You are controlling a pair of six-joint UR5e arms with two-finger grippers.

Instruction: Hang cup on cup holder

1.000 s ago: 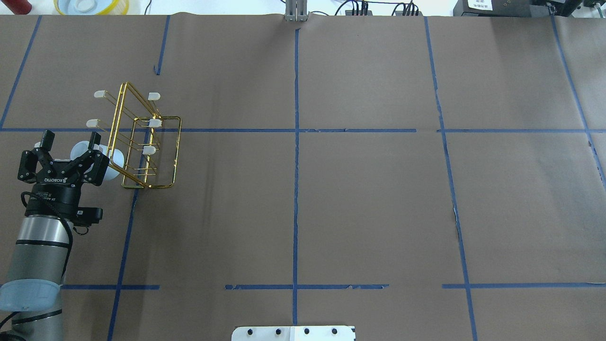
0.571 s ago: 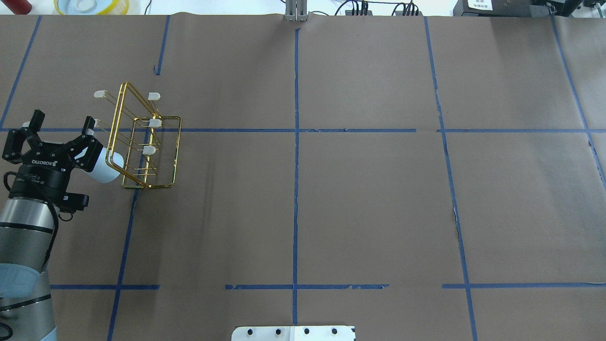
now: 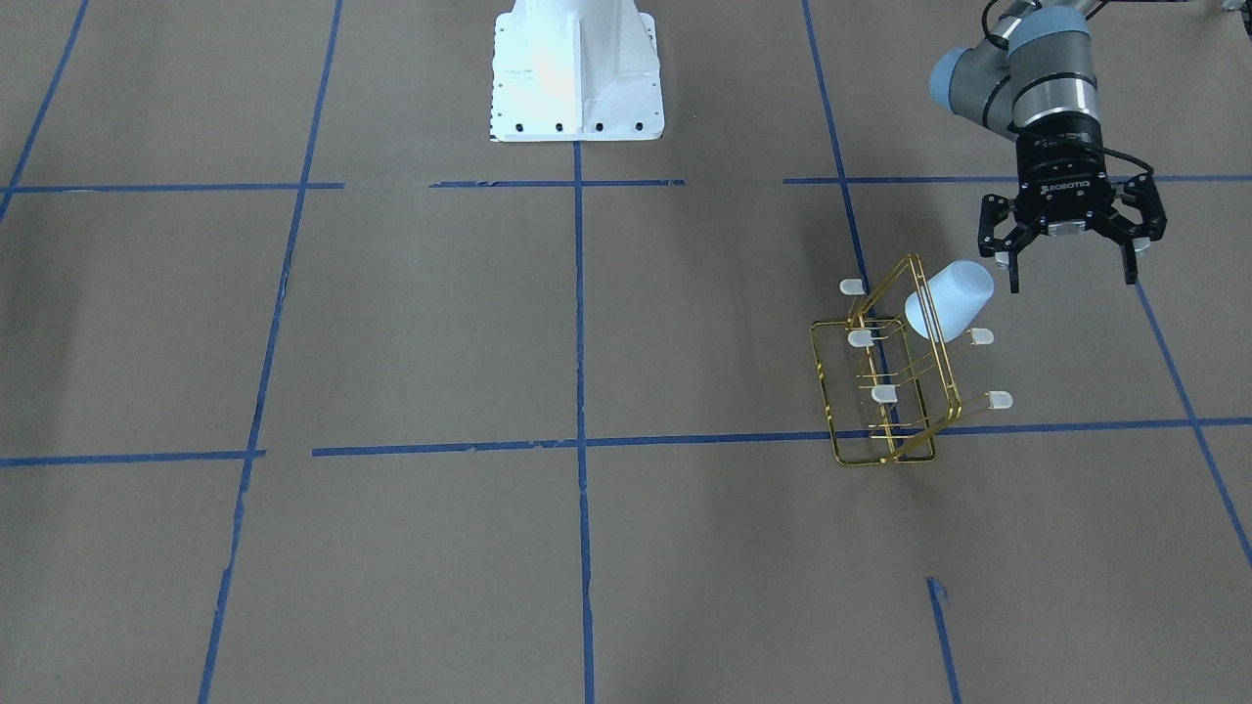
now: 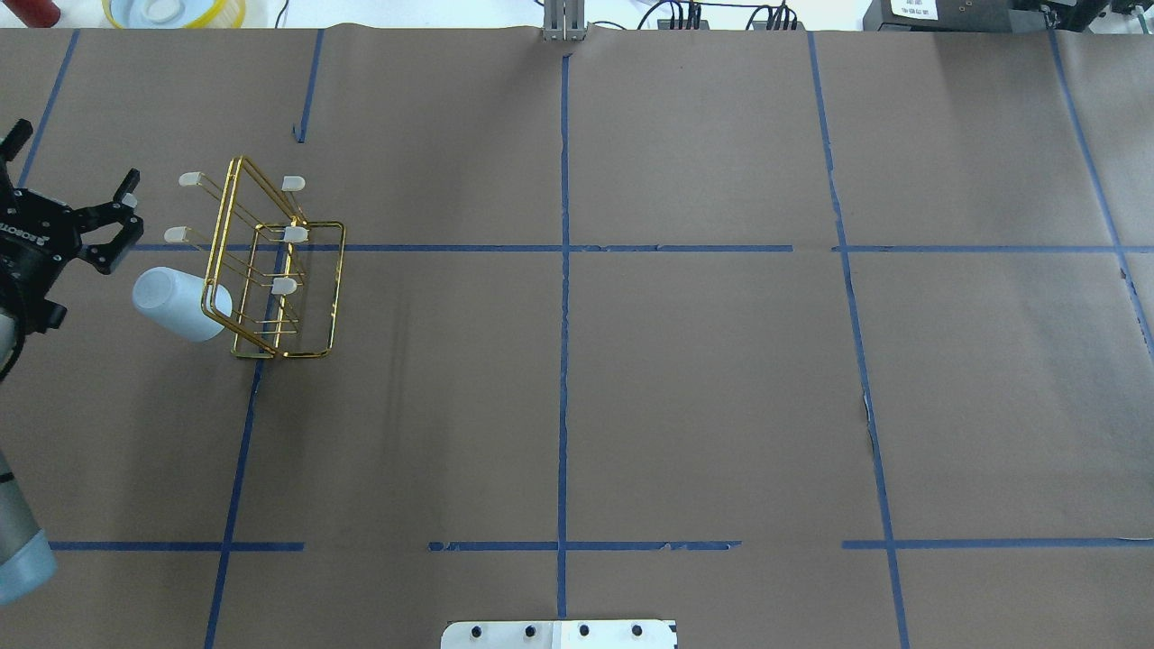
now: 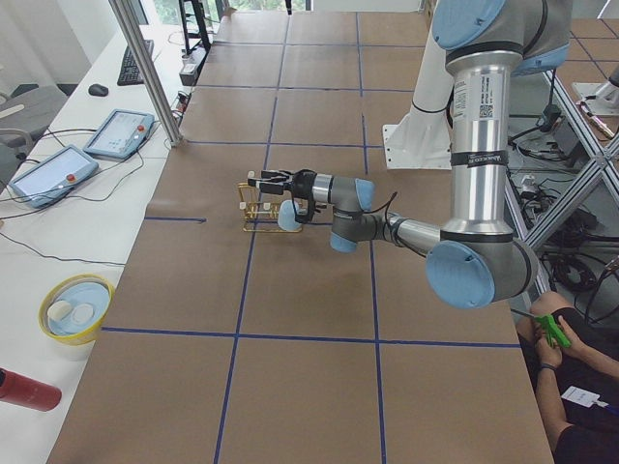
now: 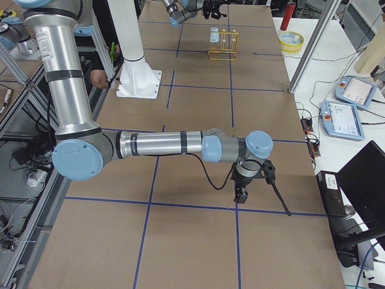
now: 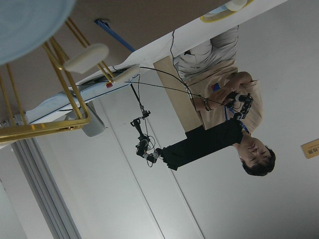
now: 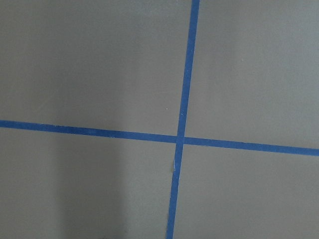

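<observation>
The pale blue-white cup (image 4: 176, 302) hangs tilted, mouth over a prong, on the near-left side of the gold wire cup holder (image 4: 315, 270). In the front view the cup (image 3: 949, 298) sits on the holder's (image 3: 851, 430) upper prong. My left gripper (image 4: 77, 162) is open and empty, to the left of the holder and apart from the cup; in the front view it (image 3: 1073, 281) hangs above and beside the cup. The left wrist view shows the cup's edge (image 7: 25, 20) and a capped prong (image 7: 84, 57). My right gripper (image 6: 252, 180) shows only in the exterior right view; I cannot tell whether it is open or closed.
The table is covered in brown paper with blue tape lines (image 4: 563, 248). A yellow bowl (image 4: 171, 11) and a red object lie beyond the far-left edge. The robot's white base (image 3: 575, 68) stands at the near middle. A person shows in the left wrist view.
My open left gripper has drawn back from the cup, moving left and toward the far side. The cup stays hung on the holder's prong.
</observation>
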